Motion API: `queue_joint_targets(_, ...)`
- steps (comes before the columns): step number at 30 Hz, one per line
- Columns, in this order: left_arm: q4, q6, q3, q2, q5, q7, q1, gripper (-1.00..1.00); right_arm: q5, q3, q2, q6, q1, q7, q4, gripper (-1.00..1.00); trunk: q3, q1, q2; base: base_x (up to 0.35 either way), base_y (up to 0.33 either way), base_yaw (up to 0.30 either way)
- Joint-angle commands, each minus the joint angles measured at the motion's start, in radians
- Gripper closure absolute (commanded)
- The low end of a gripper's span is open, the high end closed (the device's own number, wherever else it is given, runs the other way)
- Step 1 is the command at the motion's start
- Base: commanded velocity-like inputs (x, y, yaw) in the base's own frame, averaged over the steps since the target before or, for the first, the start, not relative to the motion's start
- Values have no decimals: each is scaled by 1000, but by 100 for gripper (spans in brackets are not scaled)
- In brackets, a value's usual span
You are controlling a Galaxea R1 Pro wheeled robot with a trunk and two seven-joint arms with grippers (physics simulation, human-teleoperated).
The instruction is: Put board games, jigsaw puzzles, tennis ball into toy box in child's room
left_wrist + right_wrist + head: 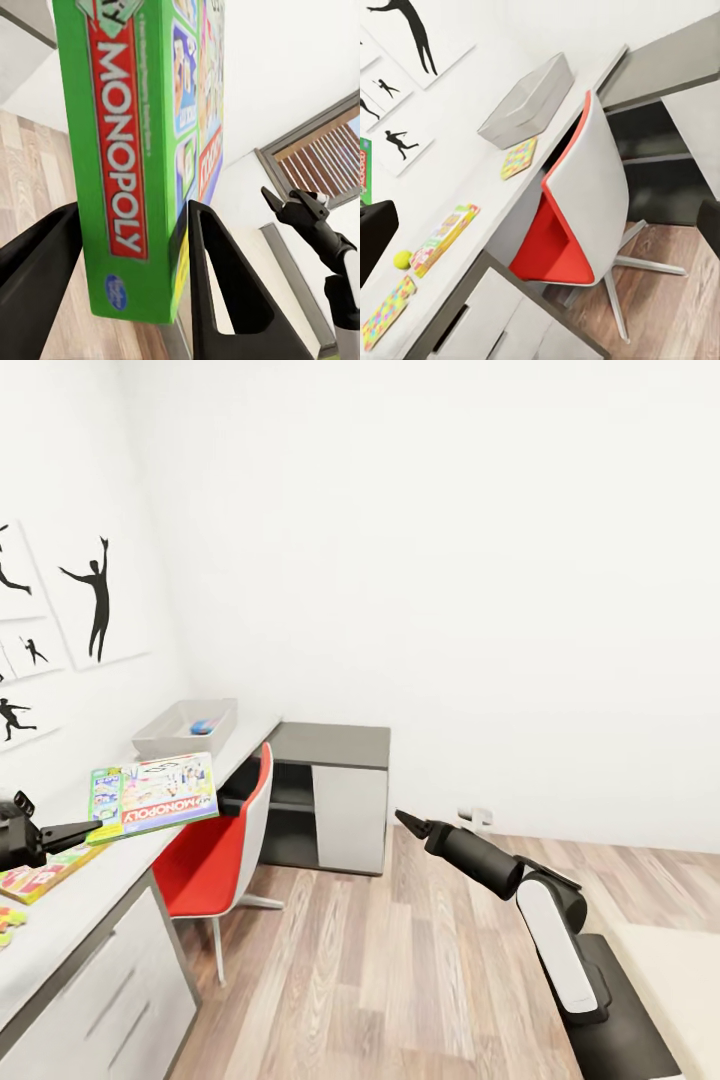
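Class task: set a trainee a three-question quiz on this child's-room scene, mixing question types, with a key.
1. True or false: the left tool is shut on the Monopoly box.
2. Multiple choice: the red chair stands (A) on the bed, (B) at the pale table, (C) inside the toy box.
3. Fill in: in the right wrist view, the tennis ball lies on the ____.

Key: 1 true; 2 B; 3 table.
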Motion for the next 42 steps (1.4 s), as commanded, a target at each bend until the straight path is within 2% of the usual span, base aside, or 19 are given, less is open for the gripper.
queue_joint_targets(1,0,10,0,0,2,-4,-1,100,0,0,0,4,-1,2,-1,-100,-1,1,-1,330,29,14)
queue_joint_targets(12,0,10,-1,-1,1,-4,-1,100,1,1,1,3,-1,1,-1,-100,4,1,-1,326,-89,193)
queue_joint_targets(21,0,9,-1,-3,0,-4,-1,100,2,3,0,2,-1,1,-1,-100,4,1,-1,298,-167,18)
queue_joint_targets(34,0,9,-1,-7,-1,-4,-1,100,3,5,1,1,-1,1,-1,-100,4,1,-1,318,-16,3)
queue_joint_targets(42,0,8,-2,-10,-3,-4,-1,100,3,6,1,1,-1,1,-1,-100,9,1,-1,328,0,195)
